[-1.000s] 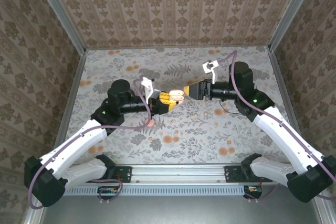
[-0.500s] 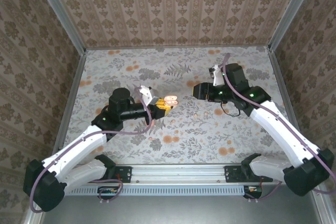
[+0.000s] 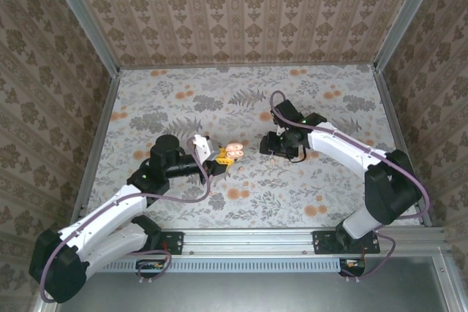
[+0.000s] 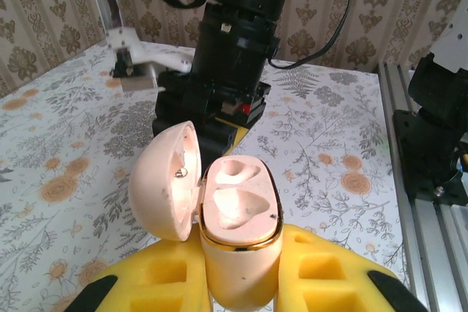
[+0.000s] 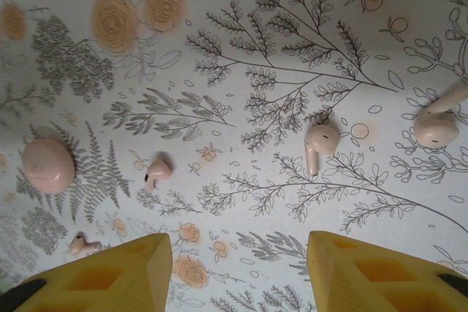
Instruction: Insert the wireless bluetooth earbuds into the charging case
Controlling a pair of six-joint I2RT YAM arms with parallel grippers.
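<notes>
1. Left gripper (image 4: 240, 286): clenched on the charging case (image 4: 238, 242), with a yellow pad on each flank of the body. The case stands upright, lid (image 4: 167, 180) hinged open to one side, both wells bare.
2. Beyond the case: right gripper (image 5: 240, 272) points down at the table (image 3: 329, 188). Its jaws are parted with nothing between them.
3. On the table under that gripper, well apart from the case, lie the wireless bluetooth earbuds (image 5: 319, 145). One is just ahead of the jaw gap, the second earbud (image 5: 437, 123) off to the side. Neither is in the case.
4. Same patch of table: a pink round disc (image 5: 47, 166) and two small pinkish bits (image 5: 156, 170). Cannot tell what the bits are.
5. Risks, my reading:
   - The earbud is small, rounded and lying flat. Closing off-centre could squirt it sideways or pin it to the table.
   - The pinkish bits invite a wrong pick.
   - An earbud pressed in askew could tilt the case in the pads or knock the lid shut.
</notes>
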